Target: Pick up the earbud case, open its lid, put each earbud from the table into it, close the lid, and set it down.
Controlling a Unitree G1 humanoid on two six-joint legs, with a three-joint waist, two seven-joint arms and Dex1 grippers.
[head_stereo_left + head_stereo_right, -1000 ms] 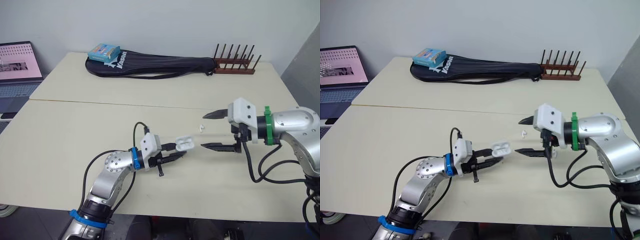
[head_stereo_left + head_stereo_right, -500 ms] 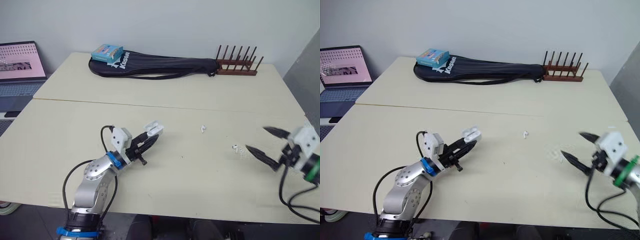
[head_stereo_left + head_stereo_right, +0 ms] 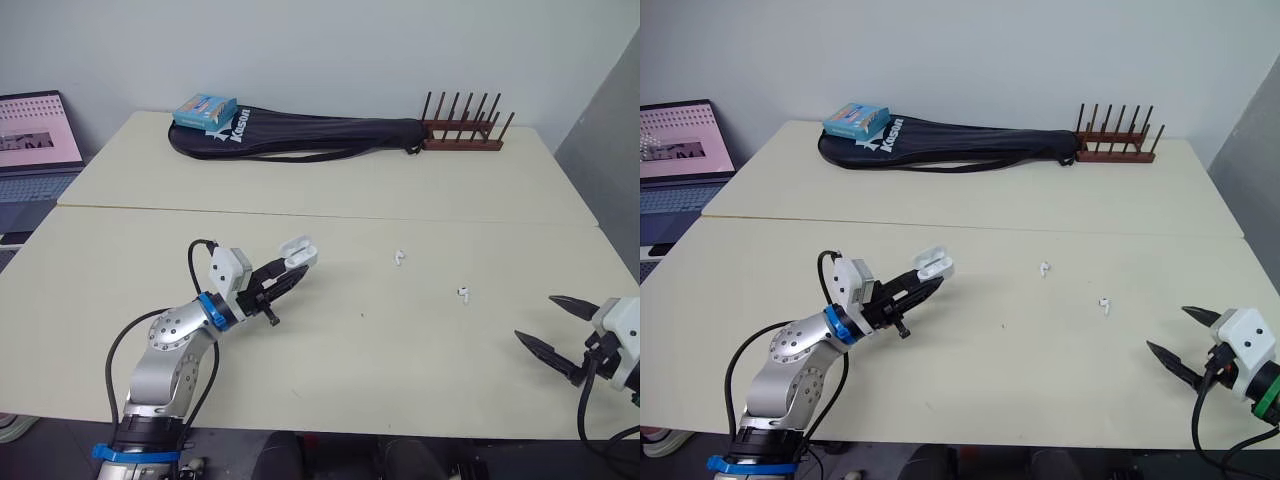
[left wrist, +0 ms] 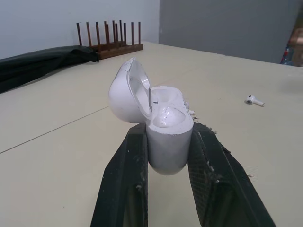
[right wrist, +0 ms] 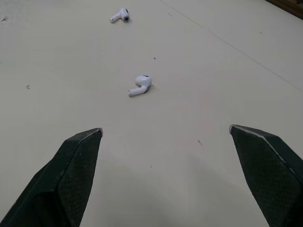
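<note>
The left gripper (image 3: 287,277) is at the robot's left side. It is held a little off the pale beige table (image 3: 350,385). Its two black fingers (image 4: 127,182) are clamped on the lower part of the small white earbud case (image 4: 163,125). The lid of the case stands open, tilted back, and the two hollows inside are visible.

Two white earbuds lie on the table, apart from each other. The first earbud (image 3: 398,258) is near the middle and the second earbud (image 3: 463,294) is more to the right.

The right gripper (image 3: 535,318) is low near the right front edge of the table. Its fingers are spread wide apart with nothing between them. They point toward the second earbud but are well apart from it.

Along the far edge lies a long black racket bag (image 3: 300,135). A light blue box (image 3: 205,108) is at its left end and a brown wooden rack (image 3: 460,128) at its right end.
</note>
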